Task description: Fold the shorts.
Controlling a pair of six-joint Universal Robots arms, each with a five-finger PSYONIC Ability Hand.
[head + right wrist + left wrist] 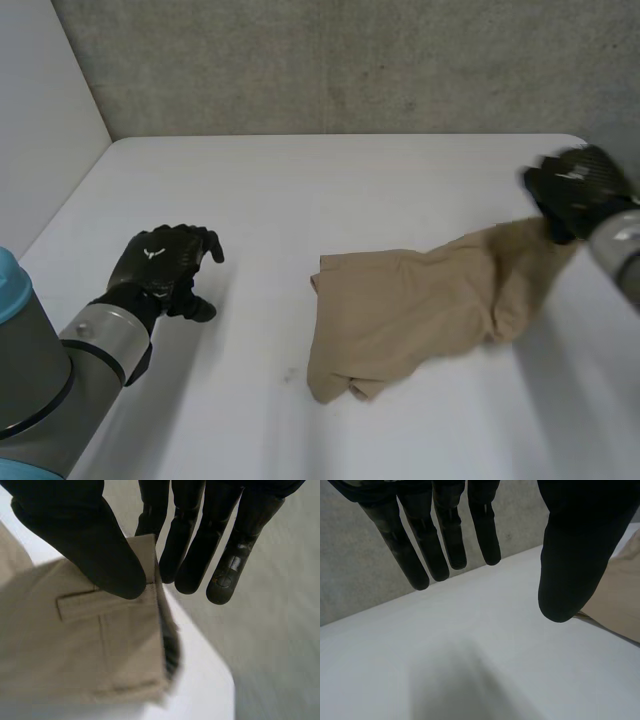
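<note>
White table [300, 200], smooth and matte, rounded at its far right corner. Behind it, a rough grey wall [350, 60]; along the left, a plain pale panel [40, 110] slanting in.

At the left of the table, over bare surface: left hand [160, 265], palm down, fingers loosely spread, thumb apart from them, gripping nothing (in its wrist view, fingers straight and a strip of tan cloth just past the thumb).

Right of the middle: shorts [420, 300], tan, thin, rumpled, with soft creases along the length. Near left end flat on the table, bunched into a couple of rounded lobes at the nearest edge. Long axis on a diagonal, from that near end up toward the far right. Waist end pointing far right, lifted off the table and drawn narrow toward the grip.

Near the table's right edge, raised: right hand [575, 190], clamped on the waist corner. In its wrist view, thumb pressed onto the cloth just beside a belt loop [95, 602], one finger behind the corner, the rest straight past the edge.
</note>
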